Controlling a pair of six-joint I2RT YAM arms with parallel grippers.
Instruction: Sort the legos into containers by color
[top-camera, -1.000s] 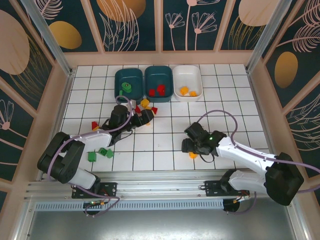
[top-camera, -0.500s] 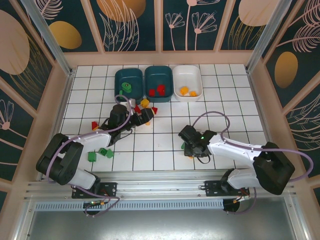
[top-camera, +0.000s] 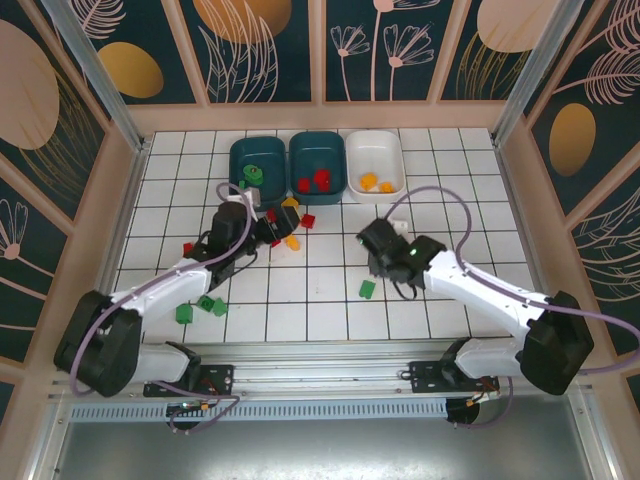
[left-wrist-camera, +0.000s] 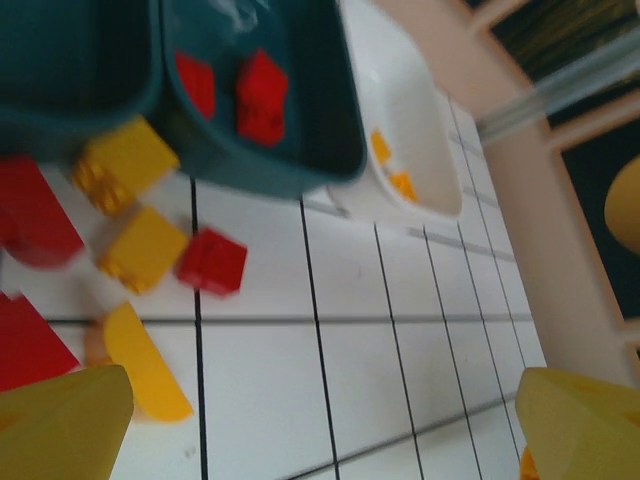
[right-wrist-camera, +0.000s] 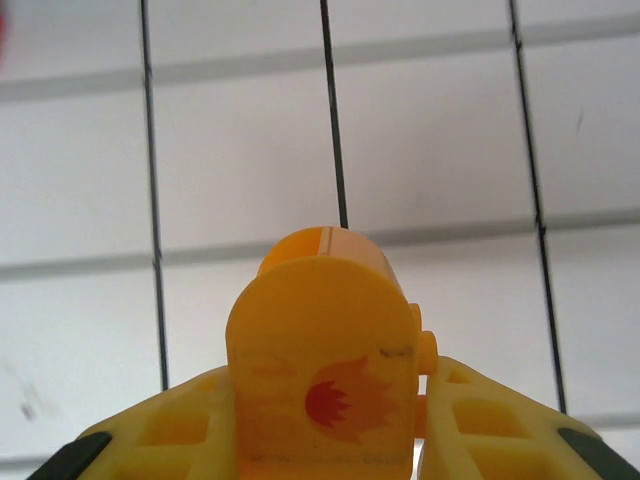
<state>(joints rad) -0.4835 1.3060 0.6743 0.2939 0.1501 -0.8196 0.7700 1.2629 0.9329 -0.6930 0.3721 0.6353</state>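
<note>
Orange lego sits clamped in the right tool; left tool spread wide

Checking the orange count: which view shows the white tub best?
The top view: the whole white tub is sharp from above, with two orange bricks lying inside. The left wrist view shows it blurred and slanted, its far end cut off by the frame's top edge.

No legible text; flame emblem on orange brick.
</note>
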